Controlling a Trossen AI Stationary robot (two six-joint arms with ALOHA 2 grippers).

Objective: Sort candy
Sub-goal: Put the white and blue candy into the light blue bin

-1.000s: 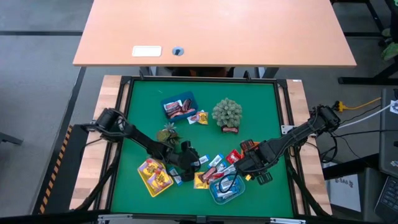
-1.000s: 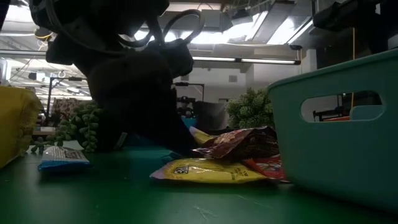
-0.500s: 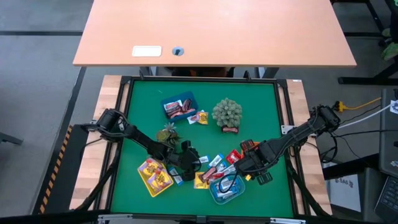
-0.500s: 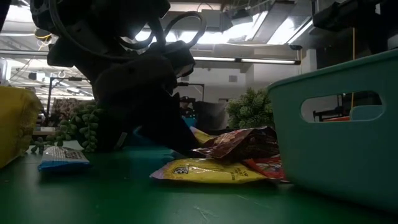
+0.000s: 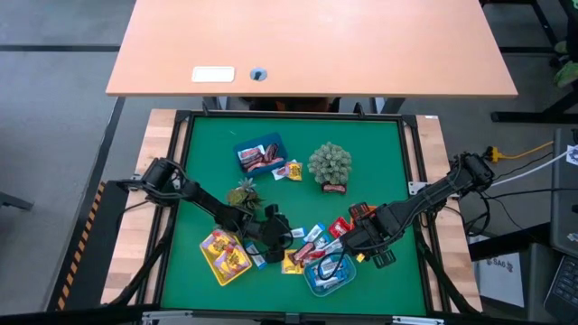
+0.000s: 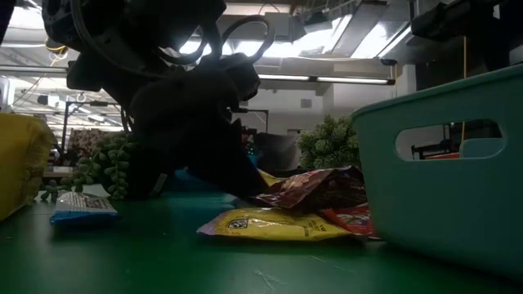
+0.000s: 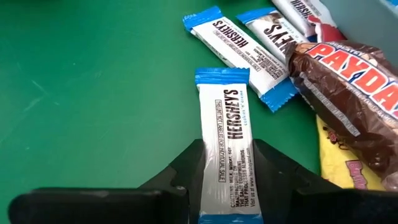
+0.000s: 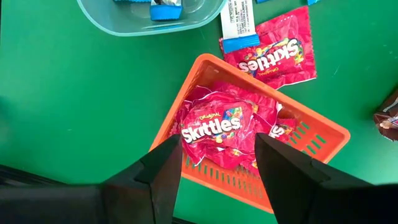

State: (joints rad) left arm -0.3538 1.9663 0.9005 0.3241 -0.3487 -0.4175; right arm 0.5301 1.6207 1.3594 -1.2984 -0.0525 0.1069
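**A:** Where's the left end effector (image 7: pixel 227 171) right now?

**B:** Low over the green desk (image 5: pixel 208 153), near its front edge, between the yellow tray (image 5: pixel 225 255) and the teal tray (image 5: pixel 327 275). In the left wrist view its two dark fingers (image 7: pixel 186 163) sit either side of a blue-and-white Hershey's bar (image 7: pixel 227 134) lying flat on the mat, pressed up against the wrapper's long edges, so it is closed onto that bar

**A:** And what lies around that bar?

**B:** Two more blue-and-white bars (image 7: pixel 249 43) just beyond it, a brown PayDay wrapper (image 7: pixel 351 93) beside them, lying over a yellow wrapper (image 7: pixel 342 158)

**A:** The right end effector (image 8: pixel 217 158)?

**B:** It hangs over the orange tray (image 8: pixel 186 106) with its fingers well apart and nothing between them. Below the gap lies a red Skittles packet (image 8: pixel 214 124) in the tray, among other red packets. Another Skittles packet (image 8: pixel 273 53) lies on the mat just outside the tray, near the teal tray's rim

**A:** The rest of the candy?

**B:** From above, a loose heap (image 5: pixel 312 242) sits between the two arms. The blue tray (image 5: pixel 260 155) near the back holds red and white pieces, the yellow tray holds yellow and red ones, and a dark piece (image 5: pixel 334 188) lies by the larger green plant (image 5: pixel 330 162). A smaller plant (image 5: pixel 242 194) stands beside the left arm
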